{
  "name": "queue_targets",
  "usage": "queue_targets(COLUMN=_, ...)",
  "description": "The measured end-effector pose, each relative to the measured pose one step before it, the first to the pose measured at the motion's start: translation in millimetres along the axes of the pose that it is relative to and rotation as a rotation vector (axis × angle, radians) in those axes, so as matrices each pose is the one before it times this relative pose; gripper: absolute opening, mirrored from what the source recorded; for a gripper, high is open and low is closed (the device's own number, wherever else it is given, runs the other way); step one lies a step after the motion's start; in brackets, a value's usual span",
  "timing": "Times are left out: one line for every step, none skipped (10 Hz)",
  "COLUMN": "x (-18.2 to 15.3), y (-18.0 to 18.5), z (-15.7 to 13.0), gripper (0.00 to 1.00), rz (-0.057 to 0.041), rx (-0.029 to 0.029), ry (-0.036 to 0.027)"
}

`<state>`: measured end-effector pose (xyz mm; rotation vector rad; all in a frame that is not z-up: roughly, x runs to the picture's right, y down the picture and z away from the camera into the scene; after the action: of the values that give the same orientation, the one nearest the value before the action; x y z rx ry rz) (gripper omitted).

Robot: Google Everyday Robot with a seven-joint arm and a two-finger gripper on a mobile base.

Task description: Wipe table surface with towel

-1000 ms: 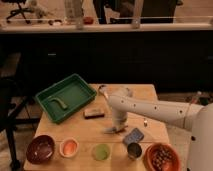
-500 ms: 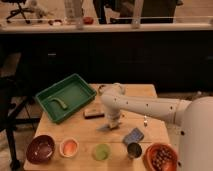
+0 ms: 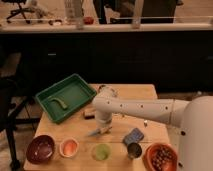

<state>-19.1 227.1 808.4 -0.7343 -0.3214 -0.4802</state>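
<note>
Camera view, only one available. Over the last second: gripper (image 3: 102, 130) slid along the table surface (image 3: 135, 95), away from the dark blue pad (image 3: 132, 135) and toward the green tray (image 3: 65, 95) side, staying low the whole way. Towel (image 3: 94, 133) went with it, now showing as a pale grey-blue sliver poking out at the fingertips, flat on the wood just behind the green cup (image 3: 101, 151). Reads as a wipe stroke in progress across the front-middle of the top, not a reposition. Only a narrow band covered so far by this look; far half of the table probably untouched. Jaws closed tight, pinching the towel as far as can be told. Arm pose: reaching in from the base at the picture's right edge, forearm running nearly level over the table, wrist bent sharply down at mid-table, fingers pointing at the surface. Little room ahead: small brown block (image 3: 90, 114) just beside the wrist, tray beyond it, orange bowl (image 3: 69, 147) near the front edge. Likely needs to reverse or turn soon.
</note>
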Motion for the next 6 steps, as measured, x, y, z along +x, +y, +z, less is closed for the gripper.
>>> queue_targets(x=4.57, y=8.55, z=-2.41, gripper=0.00, rz=0.00121, rx=-0.00047, ry=0.00089)
queue_targets(x=8.58, y=7.34, z=-2.36, gripper=0.00, rz=0.00638, rx=0.00075, ry=0.00577)
queue_targets(x=10.30, y=5.62, z=-1.23, gripper=0.00, rz=0.01155, rx=0.00029, ry=0.01056)
queue_targets(x=19.59, y=3.73, z=-0.86, gripper=0.00, rz=0.02636, rx=0.00171, ry=0.02429)
queue_targets(x=8.58, y=-6.46, z=-0.36, gripper=0.00, rz=0.01151, rx=0.00744, ry=0.01219)
queue_targets(x=6.74, y=-6.31, z=0.41, gripper=0.00, rz=0.00798, rx=-0.00014, ry=0.01254)
